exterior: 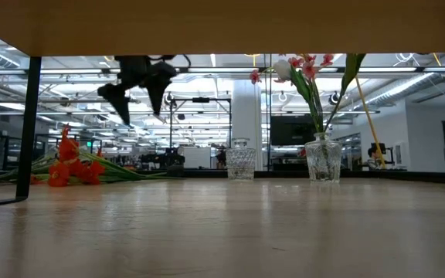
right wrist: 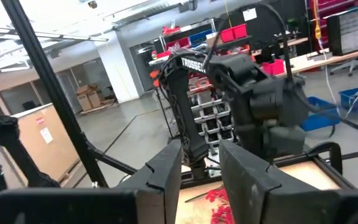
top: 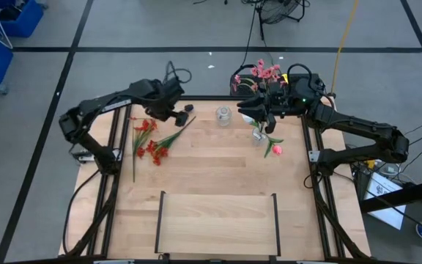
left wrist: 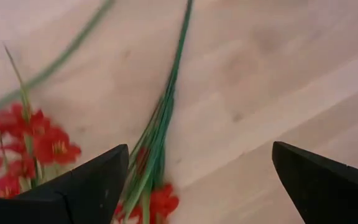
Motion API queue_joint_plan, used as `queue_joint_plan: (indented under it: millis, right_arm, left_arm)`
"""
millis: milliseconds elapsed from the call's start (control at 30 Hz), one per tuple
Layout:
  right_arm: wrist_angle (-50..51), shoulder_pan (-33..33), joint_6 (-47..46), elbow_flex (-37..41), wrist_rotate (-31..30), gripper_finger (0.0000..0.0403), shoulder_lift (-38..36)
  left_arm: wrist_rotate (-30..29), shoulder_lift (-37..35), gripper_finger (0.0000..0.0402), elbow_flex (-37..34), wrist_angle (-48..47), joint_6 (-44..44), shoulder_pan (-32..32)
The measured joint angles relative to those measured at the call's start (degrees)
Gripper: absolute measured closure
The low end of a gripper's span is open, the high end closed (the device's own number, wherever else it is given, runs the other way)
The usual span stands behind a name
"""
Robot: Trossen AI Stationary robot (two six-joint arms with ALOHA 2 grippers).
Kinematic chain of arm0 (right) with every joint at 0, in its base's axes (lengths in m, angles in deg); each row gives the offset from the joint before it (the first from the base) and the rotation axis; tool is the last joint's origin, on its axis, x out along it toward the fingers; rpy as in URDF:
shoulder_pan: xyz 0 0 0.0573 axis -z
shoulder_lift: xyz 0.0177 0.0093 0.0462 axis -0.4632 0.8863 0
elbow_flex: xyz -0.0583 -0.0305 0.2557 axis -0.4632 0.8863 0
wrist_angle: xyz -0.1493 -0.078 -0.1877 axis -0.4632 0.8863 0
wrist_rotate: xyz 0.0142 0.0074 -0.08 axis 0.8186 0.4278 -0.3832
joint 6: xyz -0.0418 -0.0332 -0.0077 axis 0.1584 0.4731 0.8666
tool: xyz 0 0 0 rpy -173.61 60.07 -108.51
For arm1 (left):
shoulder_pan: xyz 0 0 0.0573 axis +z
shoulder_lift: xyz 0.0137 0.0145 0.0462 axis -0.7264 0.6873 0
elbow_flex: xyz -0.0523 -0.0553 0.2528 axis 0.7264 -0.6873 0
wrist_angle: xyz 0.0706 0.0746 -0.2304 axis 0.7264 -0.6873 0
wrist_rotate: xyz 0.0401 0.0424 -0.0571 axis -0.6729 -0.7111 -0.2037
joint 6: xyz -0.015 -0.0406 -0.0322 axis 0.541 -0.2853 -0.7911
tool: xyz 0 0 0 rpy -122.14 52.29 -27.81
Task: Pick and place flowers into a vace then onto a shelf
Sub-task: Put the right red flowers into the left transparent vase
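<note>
My left gripper (top: 184, 113) hangs over the far left of the table (top: 218, 172), its fingers (left wrist: 95, 186) spread as wide as they go and holding nothing; under them lie the red flowers (top: 149, 144), flat on the wood; one stalk runs near to far along the table's left edge; the others slant from their blossoms up toward the far right, stalk ends pointing at my left gripper. An empty glass vase (top: 223, 115) stands at the far middle, just right of those stalk ends and apart from them. My right gripper (top: 261, 116) is at the far right, above a second vase (exterior: 322, 159); whether it grips anything I cannot tell. That second vase holds upright stems, pink sprays (exterior: 309, 65) and a white bud (exterior: 283, 69) on top, leaning slightly left. A pink-red bud (top: 276, 149) leans out of that vase toward the near right. The shelf (top: 218, 220) sits at the near edge, nothing on it.
</note>
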Motion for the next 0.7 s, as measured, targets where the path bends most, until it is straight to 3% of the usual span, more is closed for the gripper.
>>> queue_joint_plan:
  millis: [300,700]
  right_arm:
    - [0.28,0.0,-0.06,0.0,-2.88,0.0303,0.0]
    - [0.33,-0.02,-0.08,0.0,-2.88,0.0303,0.02]
  left_arm:
    - [-0.02,8.43,0.0011,-0.09,-4.48,7.11,-2.62]
    - [-0.85,12.16,0.0142,-3.87,-5.43,10.29,-3.24]
